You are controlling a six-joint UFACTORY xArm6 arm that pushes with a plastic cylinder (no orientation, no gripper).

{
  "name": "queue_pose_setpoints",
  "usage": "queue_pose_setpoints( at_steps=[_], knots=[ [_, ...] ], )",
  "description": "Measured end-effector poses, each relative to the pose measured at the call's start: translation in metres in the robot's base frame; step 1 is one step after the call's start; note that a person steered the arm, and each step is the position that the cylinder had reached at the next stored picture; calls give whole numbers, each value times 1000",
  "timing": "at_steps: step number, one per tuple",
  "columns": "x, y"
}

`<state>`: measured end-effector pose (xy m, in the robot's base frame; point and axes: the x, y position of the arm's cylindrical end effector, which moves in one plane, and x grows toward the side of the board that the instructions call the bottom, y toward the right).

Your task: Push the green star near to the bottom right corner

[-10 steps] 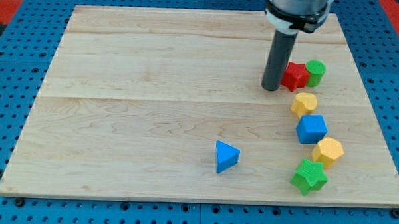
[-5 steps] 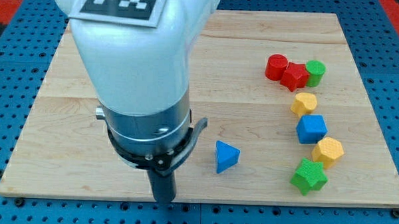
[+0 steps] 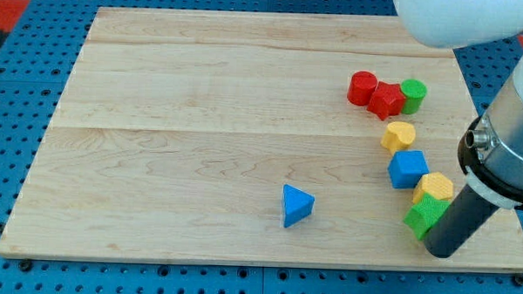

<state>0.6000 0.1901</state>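
Observation:
The green star (image 3: pixel 424 214) lies near the board's bottom right corner, partly hidden behind my rod. My tip (image 3: pixel 442 252) rests on the board just below and to the right of the star, touching or almost touching it. A yellow block (image 3: pixel 435 185) sits right above the star, against it. The arm's large body fills the view's right edge and top right corner.
A blue cube (image 3: pixel 407 169), a yellow block (image 3: pixel 399 134), a red star-like block (image 3: pixel 386 99), a red cylinder (image 3: pixel 362 87) and a green cylinder (image 3: pixel 413 95) form a column above. A blue triangle (image 3: pixel 296 205) lies at bottom centre. The wooden board's edge (image 3: pixel 257 260) runs along the bottom.
The arm swung from the board's bottom left to the bottom right. My tip now stands at the green star, which has shifted slightly up and right against the yellow block.

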Motion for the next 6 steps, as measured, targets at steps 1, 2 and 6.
queue_pose_setpoints(
  at_steps=[1, 2, 6],
  knots=[
    [4, 15],
    [-19, 45],
    [-72, 9]
  ],
)
